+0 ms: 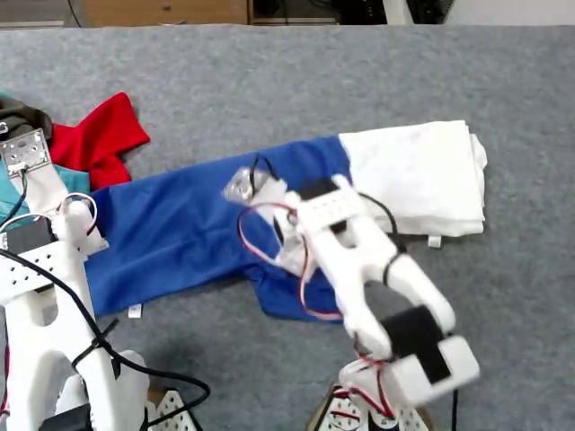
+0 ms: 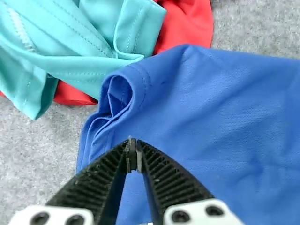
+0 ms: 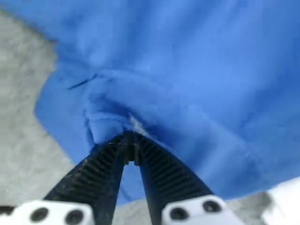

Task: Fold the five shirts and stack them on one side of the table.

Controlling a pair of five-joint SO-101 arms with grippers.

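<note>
Blue shirt (image 1: 180, 238) lies spread flat across the middle of the grey table (image 1: 512, 90) in the high view. One end runs up to a folded white shirt (image 1: 418, 175) on the right, likely the start of the stack. A red shirt (image 1: 99, 139) and a teal shirt (image 1: 11, 197) sit crumpled at the left edge, not yet folded. The left arm (image 1: 49, 278) stands over the blue shirt's left end. The right arm (image 1: 359, 251) stretches forward and low over the middle of it, so the two appear set to lift and fold it together.

From the left wrist, the left jaws are pressed together with their tips some way above the blue shirt, just beside a hem that has rolled up into a small curl. Whether any cloth is caught between them I cannot tell. The teal and red shirts lie just beyond that corner.

From the right wrist, the right jaws point steeply down and are pinching a puckered bunch of the blue fabric near its edge, with creases drawn toward the tips.
</note>
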